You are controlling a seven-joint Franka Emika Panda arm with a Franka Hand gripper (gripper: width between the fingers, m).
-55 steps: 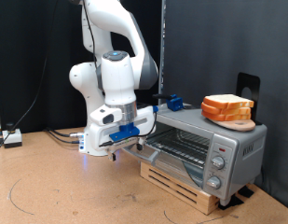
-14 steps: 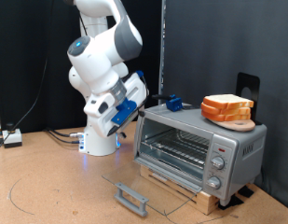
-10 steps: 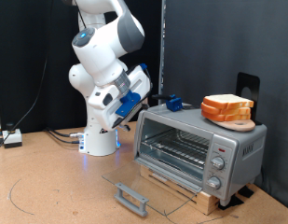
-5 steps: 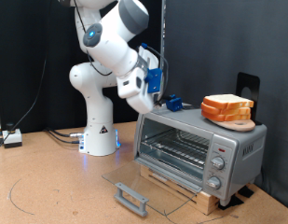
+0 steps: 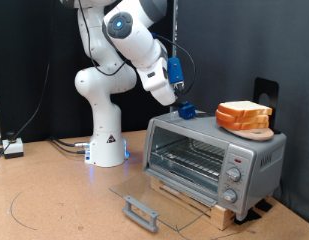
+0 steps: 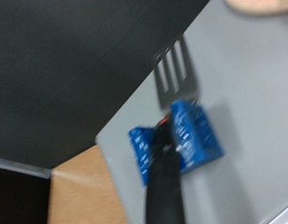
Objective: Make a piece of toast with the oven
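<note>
Toast slices (image 5: 244, 115) sit stacked on the oven (image 5: 216, 158) roof around 3 o'clock, door (image 5: 154, 200) dropped flat so the rack's reachable. End effector (image 5: 182, 103) hovers over a blue-handled spatula (image 6: 173, 140) up there; can't tell whether it's spread or pinching.

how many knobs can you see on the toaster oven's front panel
2 knobs, stacked on the toaster oven's panel at the exterior view's right: top and bottom. None seem hidden.

Wrist view blurred; fingers hidden in both.
</note>
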